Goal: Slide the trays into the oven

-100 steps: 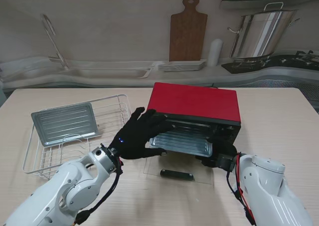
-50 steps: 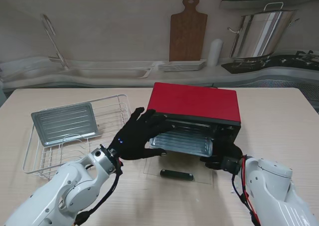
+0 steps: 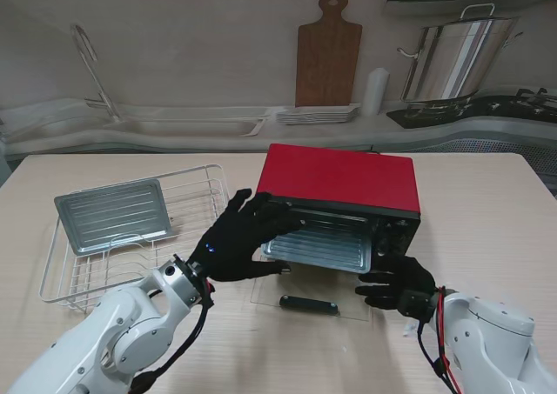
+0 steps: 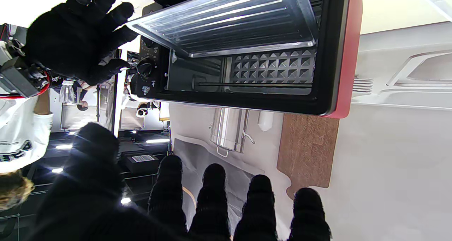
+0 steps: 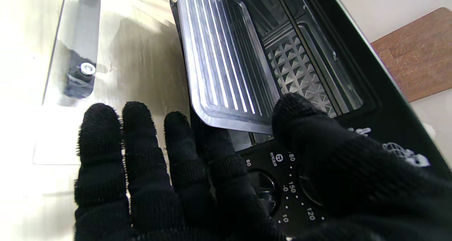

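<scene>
First tray (image 3: 318, 243) is sitting part-way in the oven (image 3: 344, 196), near edge sticking out over the dropped glass door (image 3: 305, 300). Long axis is running left-right, parallel to the oven mouth, so the push needs to go straight away from me.

Left hand (image 3: 237, 240) is hovering at the tray's left end, fingers spread wide, holding nothing; can't tell from the stand view if the fingertips are touching the rim. In the left wrist view the tray (image 4: 229, 20) is lying ahead of the fingers with a gap showing.

Right hand (image 3: 396, 283) is sitting near the tray's right corner, nearer to me than the oven front, fingers loosely apart and gripping nothing. In the right wrist view the fingers (image 5: 141, 138) are hanging beside the tray corner (image 5: 226, 75) and the control knobs (image 5: 268, 190), not on the tray.

Second tray (image 3: 113, 213) is lying in the wire rack (image 3: 61, 268) on the surface, far left, well apart from the oven. Left hand is the nearer one for that.

Judgement: both hands are flanking the first tray; an even push on both ends is what the seating is turning on, else it's likely skewing in the rails.
</scene>
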Tool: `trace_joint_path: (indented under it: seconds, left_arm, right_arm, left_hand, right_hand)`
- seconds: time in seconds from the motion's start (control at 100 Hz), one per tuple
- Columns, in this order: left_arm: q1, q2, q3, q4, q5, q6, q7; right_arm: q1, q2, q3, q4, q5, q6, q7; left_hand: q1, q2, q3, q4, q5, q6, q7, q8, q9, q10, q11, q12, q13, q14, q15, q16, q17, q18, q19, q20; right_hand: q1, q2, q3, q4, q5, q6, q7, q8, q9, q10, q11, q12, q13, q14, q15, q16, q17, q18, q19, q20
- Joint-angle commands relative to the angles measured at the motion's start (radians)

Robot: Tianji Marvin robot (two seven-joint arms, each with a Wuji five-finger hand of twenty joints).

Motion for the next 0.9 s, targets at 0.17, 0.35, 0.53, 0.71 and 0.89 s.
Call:
trace_joint_path:
  seconds: [0.17, 0.35, 0.53, 0.71, 0.89]
  left_arm:
    - [0.015, -0.006, -0.004, -0.017, 0.007, -0.001, -0.008]
    - [0.016, -0.005, -0.003, -0.019, 0.009, 0.0, -0.009]
    - [0.018, -0.005, -0.002, -0.02, 0.01, 0.003, -0.006]
    - [0.018, -0.005, -0.002, -0.02, 0.009, 0.005, -0.009]
    - [0.019, -0.005, -0.005, -0.021, 0.006, 0.005, -0.018]
  right_arm:
    - [-0.077, 0.008, 0.031, -0.036, 0.02, -0.015, 0.059]
    - [-0.134, 0.023, 0.058, -0.06, 0.007, -0.034, 0.118]
    - [-0.199, 0.042, 0.093, -0.086, -0.007, -0.06, 0.207]
    - [-0.263, 0.067, 0.097, -0.113, -0.073, -0.165, 0.288]
    - [-0.309, 0.094, 0.065, -0.143, -0.206, -0.332, 0.33]
  left_hand:
    - [-0.012, 0.039, -0.024, 0.006, -0.005, -0.005, 0.001, 0.012, -0.019, -0.026, 0.001, -0.015, 0.002, -0.025, 0.008, -0.008, -0.013, -0.017, -0.044, -0.019]
    - [-0.013, 0.041, -0.025, 0.006, -0.006, -0.005, 0.0, 0.012, -0.019, -0.027, 0.0, -0.015, 0.001, -0.025, 0.007, -0.008, -0.013, -0.018, -0.044, -0.019]
    - [-0.013, 0.039, -0.025, 0.006, -0.004, -0.006, 0.001, 0.012, -0.018, -0.026, 0.001, -0.015, 0.001, -0.026, 0.007, -0.008, -0.012, -0.017, -0.044, -0.02]
    - [-0.013, 0.04, -0.025, 0.006, -0.005, -0.006, 0.001, 0.012, -0.018, -0.025, 0.0, -0.015, 0.001, -0.024, 0.007, -0.008, -0.013, -0.017, -0.044, -0.02]
    - [-0.013, 0.041, -0.025, 0.006, -0.005, -0.005, 0.0, 0.012, -0.019, -0.026, 0.0, -0.015, 0.001, -0.026, 0.007, -0.008, -0.013, -0.017, -0.044, -0.02]
  right_hand:
    - [-0.054, 0.009, -0.026, 0.031, -0.006, 0.035, -0.026, -0.019, -0.004, 0.033, -0.004, -0.013, -0.015, 0.029, 0.008, 0.002, 0.005, 0.029, -0.016, -0.019]
    - [-0.06, 0.014, -0.028, 0.032, 0.006, 0.04, -0.037, -0.02, 0.004, 0.038, -0.008, -0.016, -0.011, 0.032, 0.011, 0.002, 0.004, 0.033, -0.019, -0.022]
    - [-0.067, 0.019, -0.033, 0.033, 0.016, 0.043, -0.05, -0.017, 0.009, 0.043, -0.015, -0.019, -0.01, 0.036, 0.011, 0.003, 0.006, 0.039, -0.022, -0.026]
    - [-0.074, 0.023, -0.029, 0.036, 0.013, 0.005, -0.068, 0.002, -0.017, 0.007, -0.008, -0.013, -0.048, 0.002, 0.022, 0.012, -0.038, 0.013, -0.017, -0.02]
    - [-0.071, 0.031, -0.014, 0.04, -0.01, -0.034, -0.069, 0.048, -0.061, -0.03, 0.015, -0.001, -0.105, -0.035, 0.041, 0.028, -0.092, 0.001, -0.012, -0.003]
